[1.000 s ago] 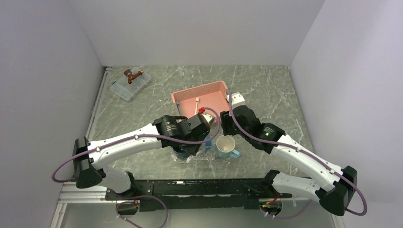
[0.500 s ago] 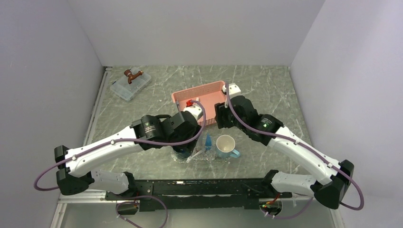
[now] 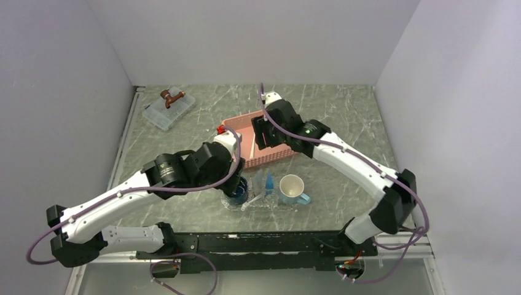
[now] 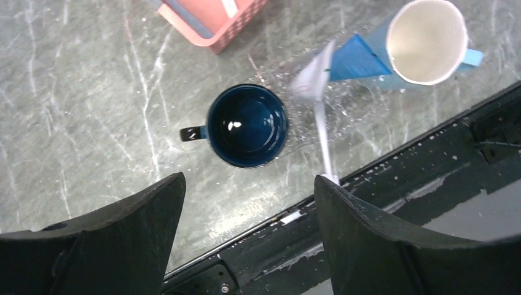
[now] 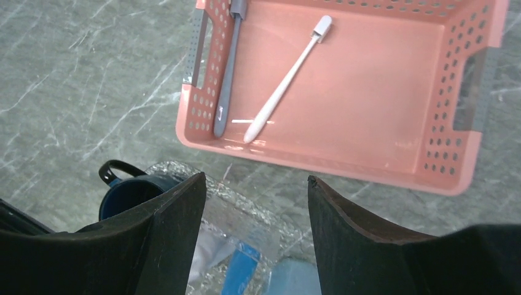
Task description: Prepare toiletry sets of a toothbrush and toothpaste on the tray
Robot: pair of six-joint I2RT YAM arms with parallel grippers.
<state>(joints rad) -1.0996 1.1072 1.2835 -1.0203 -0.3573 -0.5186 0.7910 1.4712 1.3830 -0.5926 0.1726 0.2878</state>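
The clear bumpy tray (image 3: 261, 204) (image 4: 353, 112) lies near the front edge. On it rest two toothpaste tubes (image 3: 264, 183) (image 4: 356, 58) and a white toothbrush (image 3: 249, 204) (image 4: 321, 126). My left gripper (image 4: 249, 178) hangs open and empty above the dark blue mug. Another white toothbrush (image 5: 282, 86) lies loose in the pink basket. My right gripper (image 5: 255, 178) (image 3: 261, 132) is open and empty over the basket's near wall, short of that toothbrush.
A dark blue mug (image 3: 238, 189) (image 4: 247, 125) stands at the tray's left end and a light blue mug (image 3: 293, 189) (image 4: 427, 40) at its right. The pink basket (image 3: 279, 153) (image 5: 473, 74) also holds a grey stick (image 5: 228, 74). A clear lidded box (image 3: 168, 109) sits back left.
My left gripper has opened and drawn back left, leaving a toothbrush on the tray. My right arm has swung back and left over the basket, its jaws widening a little.
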